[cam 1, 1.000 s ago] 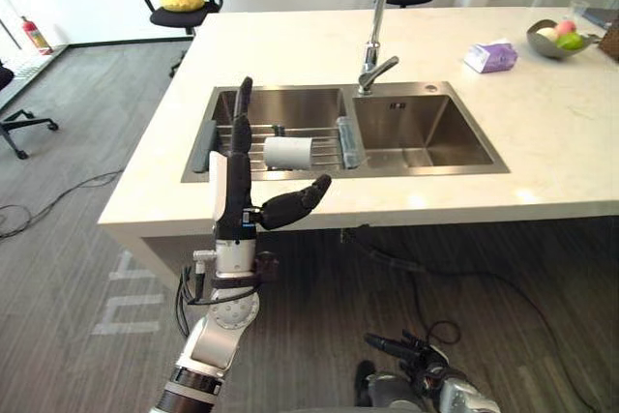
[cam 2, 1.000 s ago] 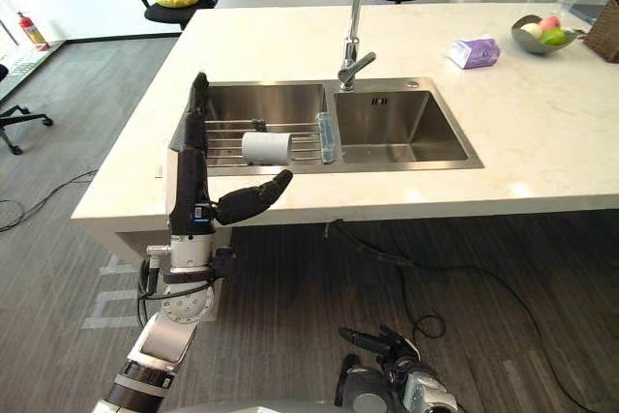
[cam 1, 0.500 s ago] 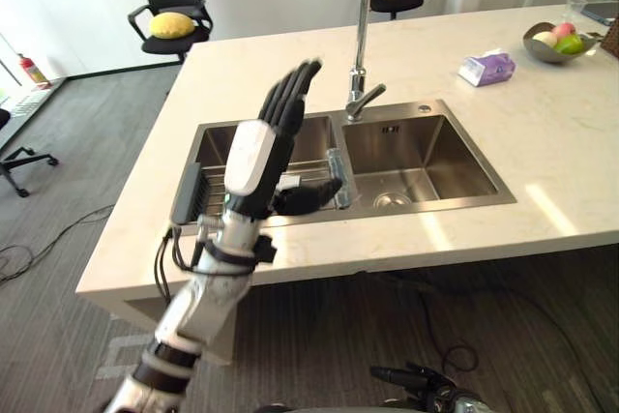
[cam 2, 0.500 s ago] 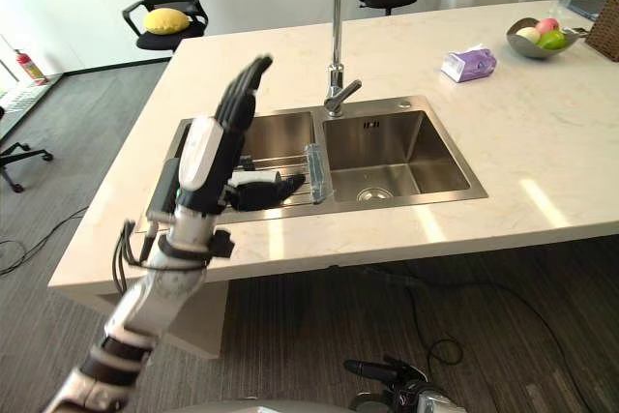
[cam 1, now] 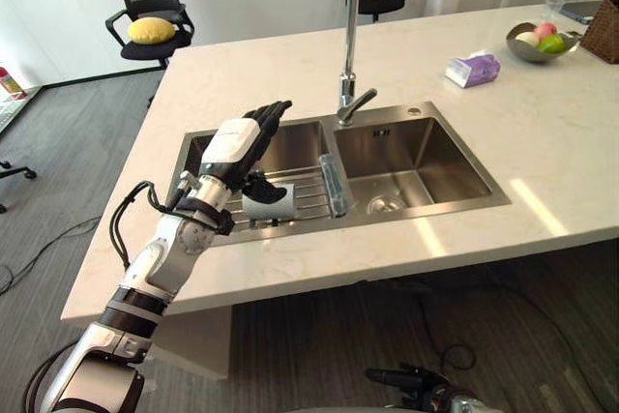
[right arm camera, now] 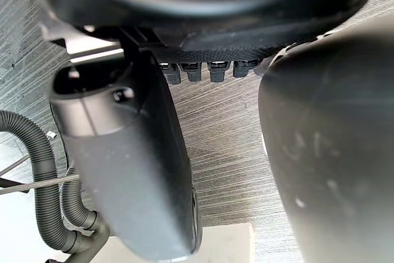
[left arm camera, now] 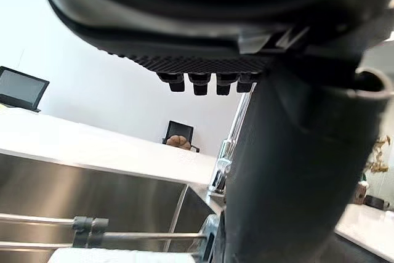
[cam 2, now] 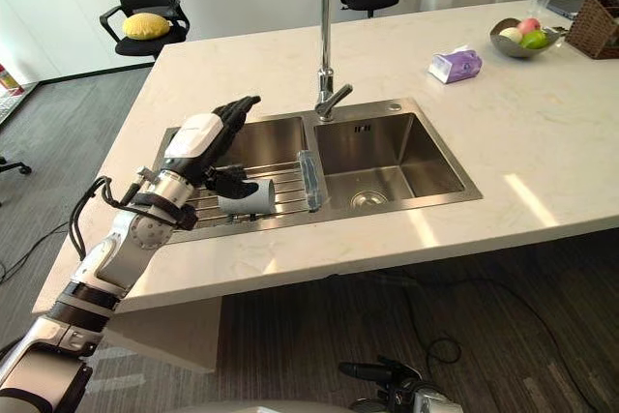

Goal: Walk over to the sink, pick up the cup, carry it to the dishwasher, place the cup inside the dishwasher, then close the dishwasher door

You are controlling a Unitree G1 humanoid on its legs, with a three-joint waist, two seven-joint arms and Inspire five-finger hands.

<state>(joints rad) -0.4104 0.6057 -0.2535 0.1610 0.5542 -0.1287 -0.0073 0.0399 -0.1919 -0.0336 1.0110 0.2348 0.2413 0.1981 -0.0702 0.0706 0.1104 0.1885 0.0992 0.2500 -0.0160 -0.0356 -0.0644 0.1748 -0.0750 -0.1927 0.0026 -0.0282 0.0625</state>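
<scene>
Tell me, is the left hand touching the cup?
Cannot tell. In the left eye view the thumb of the left hand overlaps the cup; neither contact nor gap shows plainly.

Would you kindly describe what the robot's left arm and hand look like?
The left arm is silver-grey with dark bands at its joints. The left hand is dark, with slim black fingers and a white cover.

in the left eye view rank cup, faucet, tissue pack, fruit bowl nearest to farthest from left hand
1. cup, right at the left hand
2. faucet, further back, to its right
3. tissue pack, well right
4. fruit bowl, far right
</scene>
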